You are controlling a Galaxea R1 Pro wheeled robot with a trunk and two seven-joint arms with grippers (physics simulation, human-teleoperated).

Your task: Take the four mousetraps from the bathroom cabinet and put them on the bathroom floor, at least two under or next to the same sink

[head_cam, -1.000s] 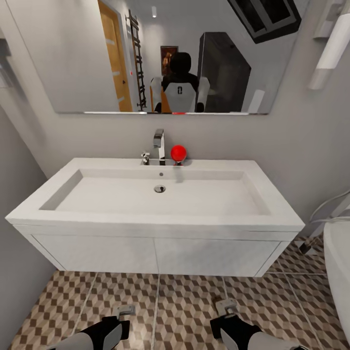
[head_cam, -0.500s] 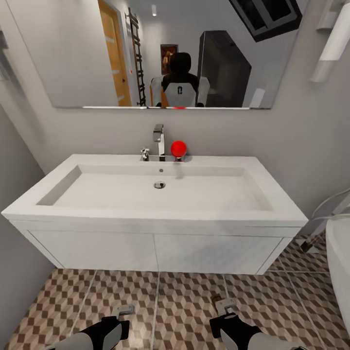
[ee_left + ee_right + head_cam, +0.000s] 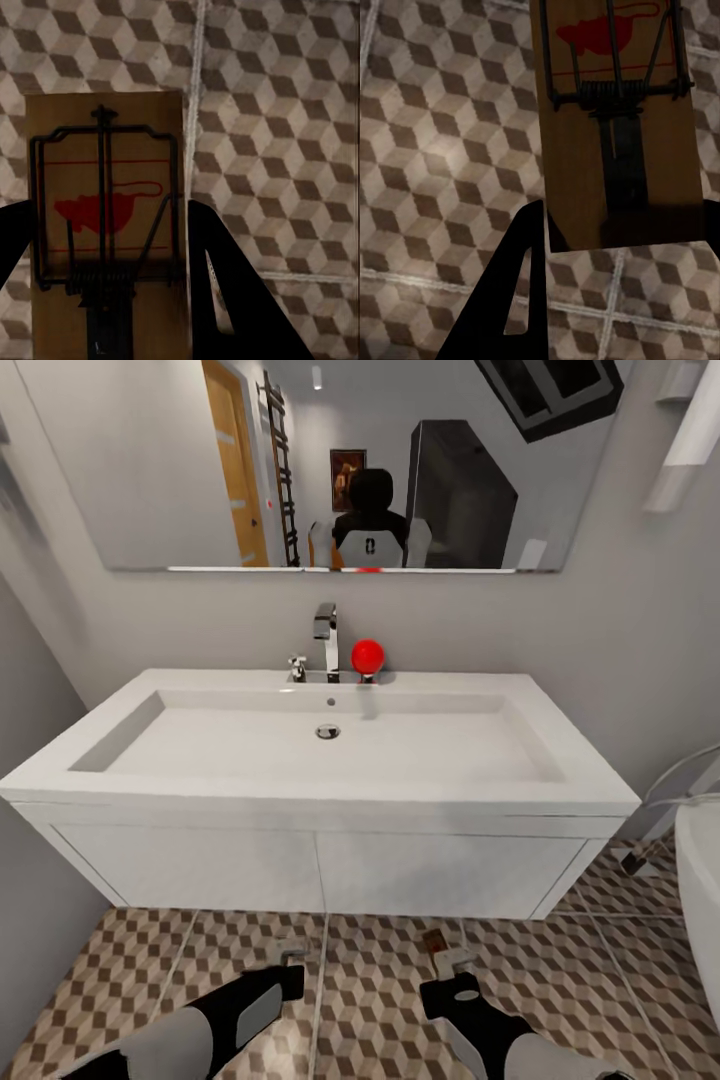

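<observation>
Each gripper holds one mousetrap over the bathroom floor [image 3: 375, 985] in front of the sink [image 3: 200, 745]. In the left wrist view a tan mousetrap [image 3: 105, 150] with a red mouse print sits between the dark fingers of my left gripper [image 3: 109, 225], which is shut on it. My right gripper [image 3: 619, 221] is shut on a second mousetrap [image 3: 615, 150] above the cube-pattern tiles. From the head, the left gripper [image 3: 290, 960] and right gripper [image 3: 447, 958] hang low, just short of the white vanity front; a brown tip of the right mousetrap [image 3: 432, 938] shows.
The white wall-hung vanity [image 3: 320, 865] leaves a gap above the tiles. A chrome tap [image 3: 326, 635] and red knob [image 3: 367, 656] stand at the basin's back, under a mirror [image 3: 150, 460]. A wall [image 3: 30, 900] closes the left; a white bathtub edge [image 3: 700, 880] and hoses are right.
Both arms have reached forward toward the vanity front. The camera has dipped a little, so the sink and mirror sit slightly higher in the picture.
</observation>
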